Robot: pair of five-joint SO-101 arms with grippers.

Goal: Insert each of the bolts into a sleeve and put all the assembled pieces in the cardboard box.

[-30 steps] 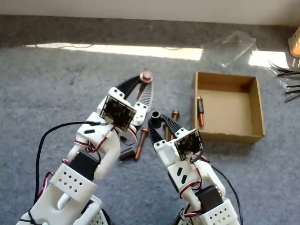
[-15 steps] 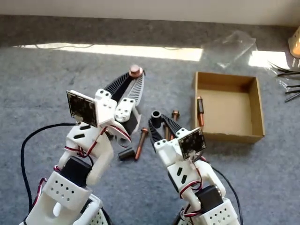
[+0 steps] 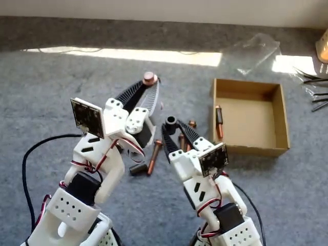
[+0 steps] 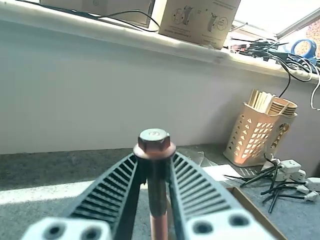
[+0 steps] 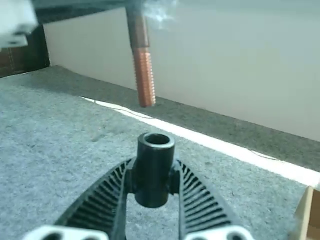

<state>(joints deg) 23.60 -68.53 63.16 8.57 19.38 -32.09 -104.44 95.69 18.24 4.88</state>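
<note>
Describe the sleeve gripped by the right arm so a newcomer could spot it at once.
Find the cardboard box on the carpet. Beside it, the right tool grips a black sleeve, hole facing up. The other black sleeve lies loose on the carpet.

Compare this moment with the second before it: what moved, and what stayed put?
The left pincer, shut on a bolt, swung left in the high view while its wrist rolled over. The right pincer, shut on a sleeve, edged slightly toward that bolt. Nothing was grabbed or released. The loose bolts, loose sleeve and the piece in the box stayed put.
</note>
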